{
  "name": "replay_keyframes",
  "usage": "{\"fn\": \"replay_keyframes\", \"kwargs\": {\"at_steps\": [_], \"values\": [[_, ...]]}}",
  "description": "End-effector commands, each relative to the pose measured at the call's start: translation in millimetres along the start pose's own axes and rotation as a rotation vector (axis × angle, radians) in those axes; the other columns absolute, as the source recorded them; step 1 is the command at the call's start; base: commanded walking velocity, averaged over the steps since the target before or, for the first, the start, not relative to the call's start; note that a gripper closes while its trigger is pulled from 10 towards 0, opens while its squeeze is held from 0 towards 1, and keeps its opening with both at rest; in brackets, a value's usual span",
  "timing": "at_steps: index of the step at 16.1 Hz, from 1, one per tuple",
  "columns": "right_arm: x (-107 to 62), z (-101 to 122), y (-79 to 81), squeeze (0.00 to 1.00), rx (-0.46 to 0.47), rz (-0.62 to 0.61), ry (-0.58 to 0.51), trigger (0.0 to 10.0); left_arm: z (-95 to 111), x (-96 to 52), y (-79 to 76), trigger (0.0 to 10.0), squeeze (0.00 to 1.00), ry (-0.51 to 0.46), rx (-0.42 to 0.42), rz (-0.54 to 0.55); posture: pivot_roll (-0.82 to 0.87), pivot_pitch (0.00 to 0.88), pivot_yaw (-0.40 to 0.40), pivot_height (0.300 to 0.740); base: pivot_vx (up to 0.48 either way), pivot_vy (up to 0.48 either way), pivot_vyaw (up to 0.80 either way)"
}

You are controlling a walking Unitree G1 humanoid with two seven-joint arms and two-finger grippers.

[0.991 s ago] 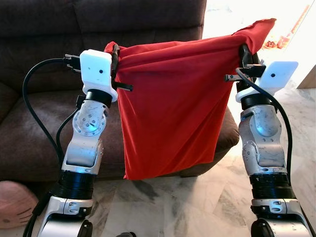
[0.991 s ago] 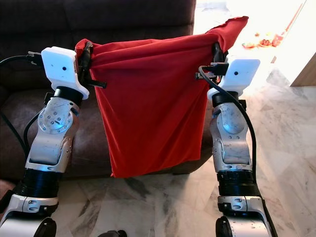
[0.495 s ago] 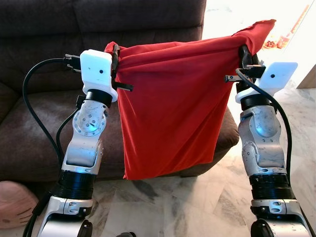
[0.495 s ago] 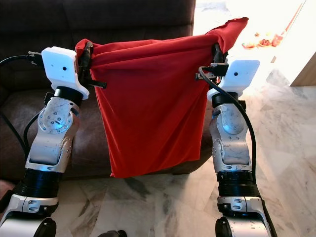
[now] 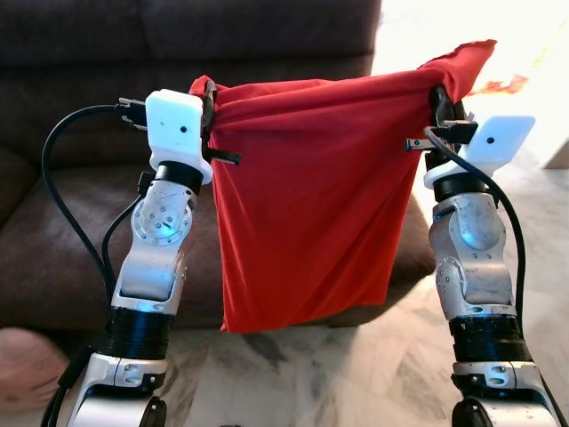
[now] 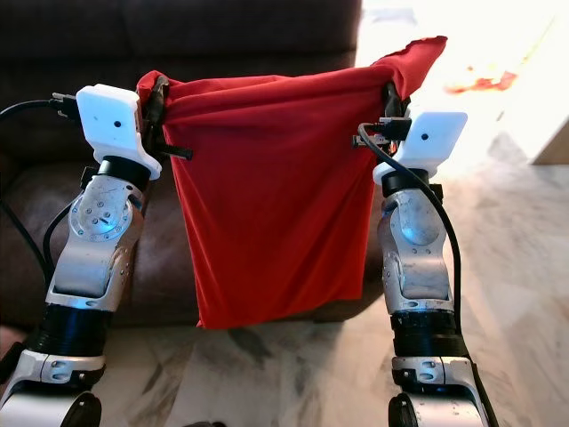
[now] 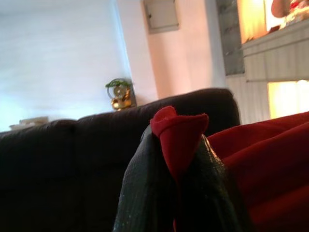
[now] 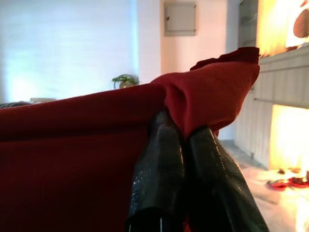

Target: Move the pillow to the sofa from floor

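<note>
A flat red cloth [image 5: 311, 196] hangs stretched between both raised arms, clear of the floor, in front of the dark brown sofa [image 5: 80, 222]. My left gripper [image 5: 207, 98] is shut on the cloth's upper left corner [image 7: 177, 133]. My right gripper [image 5: 438, 96] is shut on the upper right corner [image 8: 212, 92], whose tip sticks up past the fingers [image 8: 161, 169]. The cloth's lower edge [image 5: 293, 316] hangs about level with the front of the sofa seat.
The sofa's seat cushion [image 5: 53, 258] and backrest [image 5: 178, 36] lie straight ahead, its right armrest end behind the cloth. Marble floor [image 5: 356, 374] spreads below and to the right. A pink object [image 5: 27, 365] lies on the floor at lower left. Bright light washes the right background.
The whole view has shifted slightly and blurred, so the camera moved. Both grippers still hold the cloth at the same height.
</note>
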State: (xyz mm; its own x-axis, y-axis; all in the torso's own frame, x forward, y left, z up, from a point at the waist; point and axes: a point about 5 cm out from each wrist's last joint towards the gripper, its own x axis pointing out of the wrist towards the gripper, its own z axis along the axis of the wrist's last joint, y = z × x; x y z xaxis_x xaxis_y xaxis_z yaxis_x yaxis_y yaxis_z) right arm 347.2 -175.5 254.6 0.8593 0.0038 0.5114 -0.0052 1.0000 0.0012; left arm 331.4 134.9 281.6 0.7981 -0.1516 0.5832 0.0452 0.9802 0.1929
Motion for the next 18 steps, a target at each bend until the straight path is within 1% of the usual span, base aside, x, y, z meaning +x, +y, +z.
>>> {"fn": "replay_keyframes", "kwargs": {"at_steps": [1,6,14,18], "values": [[4.5,16.3,-5.7,0.0,0.006,-0.021,-0.071,10.0,19.5,3.7,10.7,10.0,0.0,-0.1,0.034,0.043,0.09,0.124,0.003,0.74,0.326,0.0,0.0],[4.3,15.5,-5.3,0.0,0.008,-0.022,-0.067,10.0,19.2,3.9,10.6,10.0,0.0,-0.098,0.035,0.039,0.09,0.124,0.002,0.74,0.325,0.0,0.0],[6.4,17.2,-6.2,0.0,0.007,-0.029,-0.074,10.0,21.3,6.1,12.1,10.0,0.0,-0.108,0.035,0.037,0.09,0.099,0.007,0.74,0.323,0.0,0.0],[12.6,28.7,-4.7,0.0,0.024,-0.021,-0.113,10.0,25.2,8.4,15.6,10.0,0.0,-0.123,0.025,0.053,0.09,0.095,0.007,0.74,0.324,0.0,0.0]]}}
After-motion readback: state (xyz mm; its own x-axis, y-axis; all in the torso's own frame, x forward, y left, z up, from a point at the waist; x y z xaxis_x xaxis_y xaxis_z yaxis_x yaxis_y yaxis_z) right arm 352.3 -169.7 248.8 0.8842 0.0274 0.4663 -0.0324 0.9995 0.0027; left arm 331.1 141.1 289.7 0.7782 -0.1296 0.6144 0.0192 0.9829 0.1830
